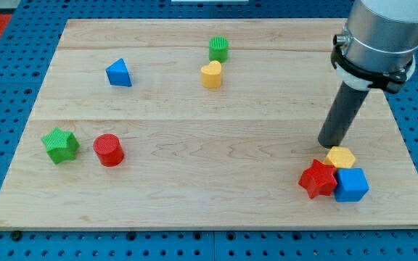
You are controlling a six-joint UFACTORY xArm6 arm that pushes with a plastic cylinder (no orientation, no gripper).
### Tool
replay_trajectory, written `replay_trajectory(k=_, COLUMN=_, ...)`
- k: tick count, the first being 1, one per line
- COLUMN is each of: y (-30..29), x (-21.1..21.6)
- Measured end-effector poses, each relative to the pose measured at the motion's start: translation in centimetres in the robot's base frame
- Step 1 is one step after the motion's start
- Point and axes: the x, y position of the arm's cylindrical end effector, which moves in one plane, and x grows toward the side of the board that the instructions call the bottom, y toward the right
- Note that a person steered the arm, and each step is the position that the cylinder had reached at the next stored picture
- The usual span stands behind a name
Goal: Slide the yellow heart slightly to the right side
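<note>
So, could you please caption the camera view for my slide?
My tip rests above the yellow hexagon, far right of the yellow heart.

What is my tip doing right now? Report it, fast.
My tip: holding nothing, just above the yellow hexagon at the view's lower right, far from the yellow heart.

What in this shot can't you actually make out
- Camera view: my tip sits just above the yellow hexagon; contact cannot be told.
- The arm's upper part is cut off by the view's top edge.
- The green cylinder and yellow heart look close; touching is unclear.
</note>
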Motion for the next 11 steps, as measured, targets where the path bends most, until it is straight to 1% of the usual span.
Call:
replay_trajectory(k=1, y=-2.1, x=-2.8)
replay_trajectory(k=2, y=-3.8, x=-7.3)
replay_trajectory(k=3, y=-10.0, x=-10.2)
replay_trajectory(k=4, y=-12.2, x=-12.7)
replay_trajectory(k=5, y=-12.2, x=-15.5)
replay_trajectory(k=6, y=-15.5, x=-17.5)
replay_trajectory(k=7, y=-21.6, x=-17.8)
replay_trajectory(k=8, y=-21.9, x=-16.0)
replay_trajectory(k=9, y=-16.9, x=-13.7)
replay_trajectory(k=11, y=-16.5, x=-13.2)
